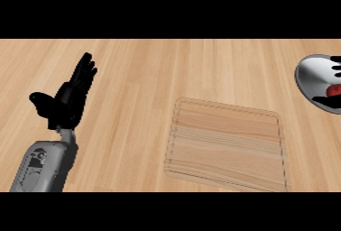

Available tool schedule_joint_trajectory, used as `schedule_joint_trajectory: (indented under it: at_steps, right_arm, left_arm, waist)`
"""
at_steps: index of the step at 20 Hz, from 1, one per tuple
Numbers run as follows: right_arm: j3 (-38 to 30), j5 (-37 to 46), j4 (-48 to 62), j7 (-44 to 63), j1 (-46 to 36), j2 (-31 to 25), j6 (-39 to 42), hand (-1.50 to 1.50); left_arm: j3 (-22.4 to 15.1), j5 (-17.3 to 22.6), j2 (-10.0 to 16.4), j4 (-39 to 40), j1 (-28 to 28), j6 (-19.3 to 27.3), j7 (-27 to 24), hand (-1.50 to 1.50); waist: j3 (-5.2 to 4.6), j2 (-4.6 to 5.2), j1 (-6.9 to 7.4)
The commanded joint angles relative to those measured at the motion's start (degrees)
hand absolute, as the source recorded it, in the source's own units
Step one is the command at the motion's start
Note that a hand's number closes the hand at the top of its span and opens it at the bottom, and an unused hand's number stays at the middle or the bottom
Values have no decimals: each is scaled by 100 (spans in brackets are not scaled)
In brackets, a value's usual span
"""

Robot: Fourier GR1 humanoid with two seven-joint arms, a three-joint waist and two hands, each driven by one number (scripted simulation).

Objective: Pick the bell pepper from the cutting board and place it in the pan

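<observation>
Bell pepper [334, 92] beside right robot hand [337, 68]

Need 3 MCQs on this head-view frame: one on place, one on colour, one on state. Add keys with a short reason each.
1. Where is the red bell pepper?
A) on the cutting board
B) in the pan at the view's right edge
C) beside the left hand

2. What colour is the pan?
A) silver-grey
B) blue
C) yellow

3. How is the left hand?
A) curled round the bell pepper
B) open, fingers straight and pointing up
C) pressed flat on the cutting board

Key:
1 B: the red shows inside the pan's rim, not on the cutting board.
2 A: its inside shows shiny grey.
3 B: it stands at the view's left, apart from the board, holding nothing.
</observation>
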Motion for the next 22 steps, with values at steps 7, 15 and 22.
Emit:
schedule_joint_trajectory:
  at_steps: [7, 15, 22]
  right_arm:
    - [-922, -896, 222, -1021, -46, -127, 305, -150]
    - [-1441, -1498, 597, -1767, 569, -714, 2325, -150]
    - [-1483, -1659, 428, -2512, 1437, -1437, 3795, -150]
  left_arm:
    - [51, -53, -31, 99, 177, 74, -162, 0]
    - [193, -23, -8, 226, 349, 97, -297, 0]
    - [134, -90, -65, -138, 696, 203, -180, 0]
  waist:
    - [-5, -81, -210]
    - [-15, -138, -438]
    - [-26, -250, -555]
